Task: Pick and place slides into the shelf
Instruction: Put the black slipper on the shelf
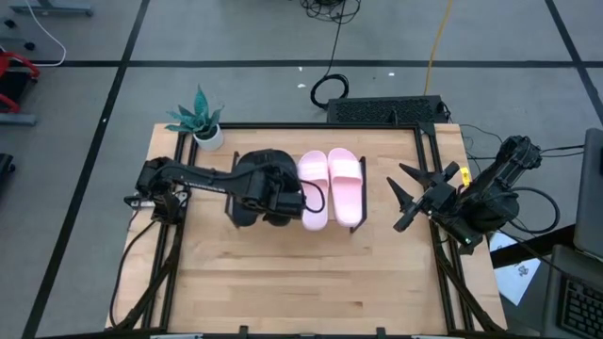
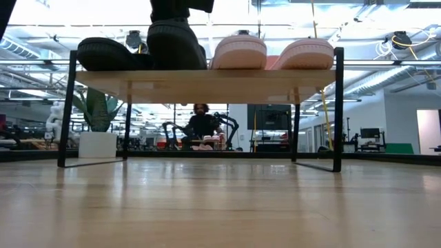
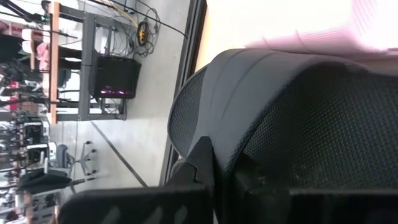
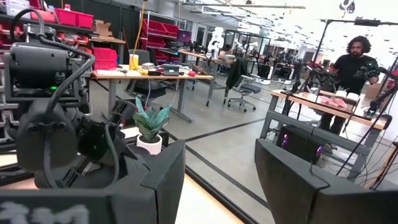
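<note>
The shelf point(image 2: 207, 77) stands mid-table with all four slides on its wooden top board. The two pink slides point(image 1: 330, 186) point(image 2: 269, 52) lie soles down on its right half. One black slide point(image 2: 103, 54) lies at the left end. The second black slide point(image 1: 273, 188) point(image 2: 176, 45) is next to it, under my left gripper point(image 1: 283, 200) point(image 2: 180, 8), which is shut on it. In the left wrist view this slide point(image 3: 292, 106) fills the lower right of the picture. My right gripper point(image 1: 415, 193) point(image 4: 219, 180) is open and waits over the table's right edge. My left gripper comes down on the second black slide from above and is on its wide strap point(image 3: 217, 124). One finger point(image 3: 200, 163) lies against the strap's outer face; the other is hidden behind the strap. The slide's near end is raised off the shelf's top board.
A potted plant point(image 1: 205, 121) stands at the table's far left corner. A black keyboard-like box point(image 1: 386, 109) lies beyond the far edge. The near half of the table point(image 1: 301, 282) is bare wood. A person point(image 2: 201, 124) sits in the room behind.
</note>
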Robot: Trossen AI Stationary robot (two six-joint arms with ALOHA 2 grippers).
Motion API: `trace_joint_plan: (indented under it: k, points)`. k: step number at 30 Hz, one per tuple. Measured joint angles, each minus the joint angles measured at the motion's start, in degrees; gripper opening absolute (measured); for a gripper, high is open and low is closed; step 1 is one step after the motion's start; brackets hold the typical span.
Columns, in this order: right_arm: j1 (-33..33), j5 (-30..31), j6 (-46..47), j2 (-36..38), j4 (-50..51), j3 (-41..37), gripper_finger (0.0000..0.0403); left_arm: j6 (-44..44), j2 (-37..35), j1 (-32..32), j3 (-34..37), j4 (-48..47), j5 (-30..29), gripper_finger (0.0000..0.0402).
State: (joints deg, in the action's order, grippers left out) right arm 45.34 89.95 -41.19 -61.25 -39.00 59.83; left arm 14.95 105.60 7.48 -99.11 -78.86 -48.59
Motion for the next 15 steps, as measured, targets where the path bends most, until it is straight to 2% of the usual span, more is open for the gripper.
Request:
trace_joint_plan:
  k: [9, 15]
  points:
    - [0.0, 0.0, 0.0, 0.0, 0.0, 0.0, 0.0183, -1.4, 0.0, -0.9, 0.3, 3.7, 1.6, 0.0000]
    - [0.0, 0.0, 0.0, 0.0, 0.0, 0.0, 0.0183, -1.3, -0.1, -1.0, 4.6, 5.7, 3.1, 0.0000]
